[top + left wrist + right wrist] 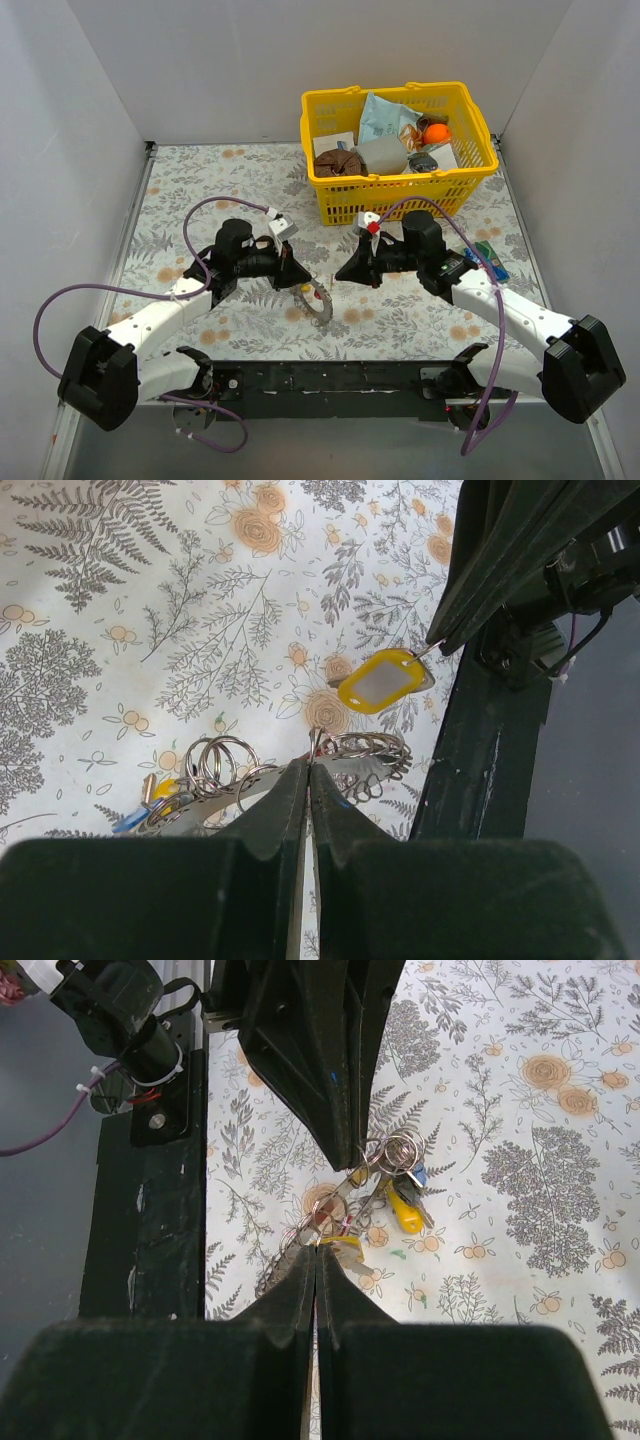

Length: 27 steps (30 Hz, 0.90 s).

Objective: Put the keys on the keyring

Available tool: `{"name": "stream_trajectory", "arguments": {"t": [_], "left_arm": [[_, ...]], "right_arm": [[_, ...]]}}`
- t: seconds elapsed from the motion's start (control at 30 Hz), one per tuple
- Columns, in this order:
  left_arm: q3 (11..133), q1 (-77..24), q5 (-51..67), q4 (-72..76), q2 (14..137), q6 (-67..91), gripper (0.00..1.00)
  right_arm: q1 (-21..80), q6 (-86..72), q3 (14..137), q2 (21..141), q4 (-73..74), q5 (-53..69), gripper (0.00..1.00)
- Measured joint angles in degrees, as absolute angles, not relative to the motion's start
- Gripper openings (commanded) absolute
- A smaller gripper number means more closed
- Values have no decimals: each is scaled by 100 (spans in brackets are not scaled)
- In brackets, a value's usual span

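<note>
Alignment first: left pincer (308,770) clamps the keyring (318,302), right pincer (317,1252) pinches the yellow-tagged key (385,680); I should thread it slowly.

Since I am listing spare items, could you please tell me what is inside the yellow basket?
The yellow basket holds a brown bundle, a pale blue packet and an orange object; anything beneath them is covered.
</note>
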State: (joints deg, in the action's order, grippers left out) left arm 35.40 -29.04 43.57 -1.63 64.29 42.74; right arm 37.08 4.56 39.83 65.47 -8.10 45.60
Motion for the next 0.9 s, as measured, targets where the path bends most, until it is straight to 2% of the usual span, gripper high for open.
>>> {"name": "stream_trajectory", "arguments": {"t": [0.9], "left_arm": [[3529,-3341,4259,43,6425,4217,0]], "right_arm": [[3675,548,4193,7140,-687,4842,1]]}}
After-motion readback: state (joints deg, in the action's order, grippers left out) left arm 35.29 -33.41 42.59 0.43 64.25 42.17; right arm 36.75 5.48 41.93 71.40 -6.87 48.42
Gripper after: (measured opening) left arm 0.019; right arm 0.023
